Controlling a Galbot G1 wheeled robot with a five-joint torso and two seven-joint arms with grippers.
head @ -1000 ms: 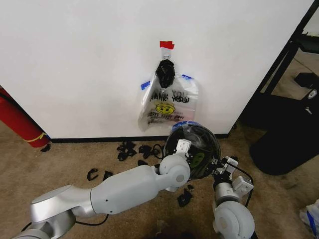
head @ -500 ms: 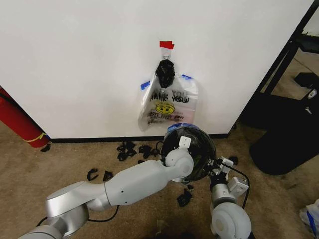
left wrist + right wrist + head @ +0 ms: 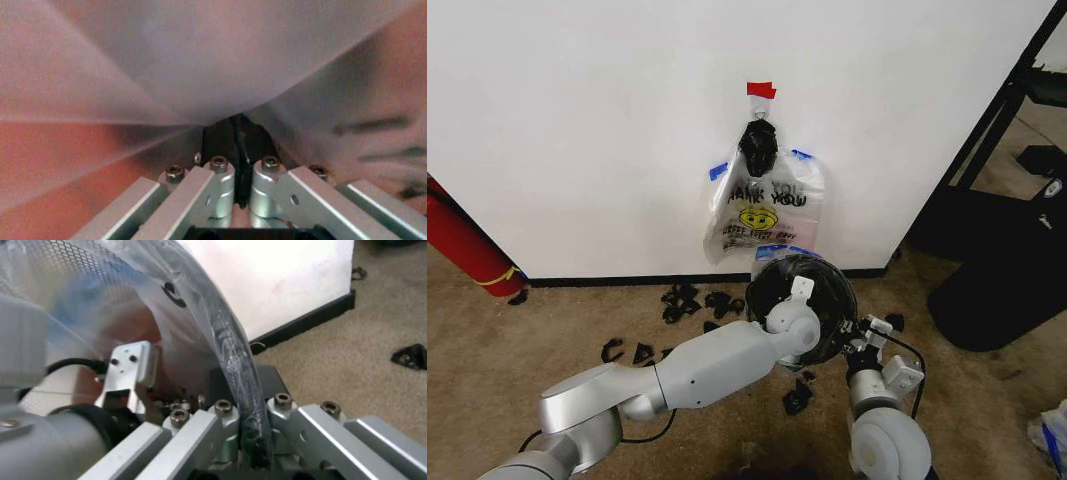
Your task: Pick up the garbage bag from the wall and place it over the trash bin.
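The right pincer pinches the thin see-through plastic garbage bag (image 3: 100, 315) on the round dark trash bin's (image 3: 772, 290) rim; the left one, shut, pushes the film down inside the bin.

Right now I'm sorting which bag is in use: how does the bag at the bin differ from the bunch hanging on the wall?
The garbage bag is spread over the trash bin on the floor; the bunch of bags hangs flat on the wall under a black clip. The right gripper pinches the garbage bag, and the shut left gripper pushes it down into the bin; nothing grips the bunch. Both are thin, see-through plastic.
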